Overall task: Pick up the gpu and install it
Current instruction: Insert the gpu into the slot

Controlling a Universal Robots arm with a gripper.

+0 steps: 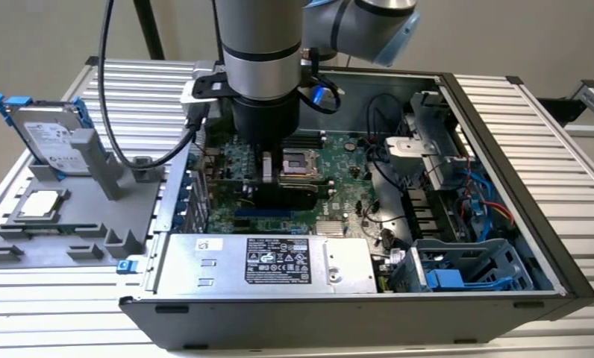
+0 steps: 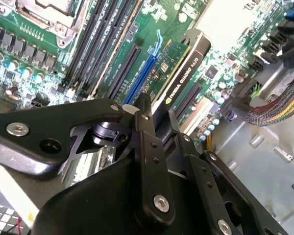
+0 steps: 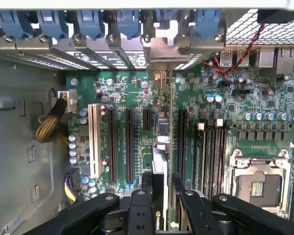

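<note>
Currently gripper [image 2: 154,122] fingers clamp the gpu [image 2: 183,71] by its top edge, card held edge-on so its connector lines up over the motherboard [image 3: 132,98] slots; seating unconfirmed; inside case [image 1: 536,134].

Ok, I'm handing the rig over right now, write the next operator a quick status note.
Gripper: shut on the gpu, arm reaching down inside the open computer case.
Gpu: held on edge over the motherboard, lined up along the expansion slots, its silver bracket toward the rear slot openings.
Done: gpu picked up and carried into the case.
Left: whether it is fully seated cannot be told; seat it, then release.
Hard drive stands on the grey fixture outside.
</note>
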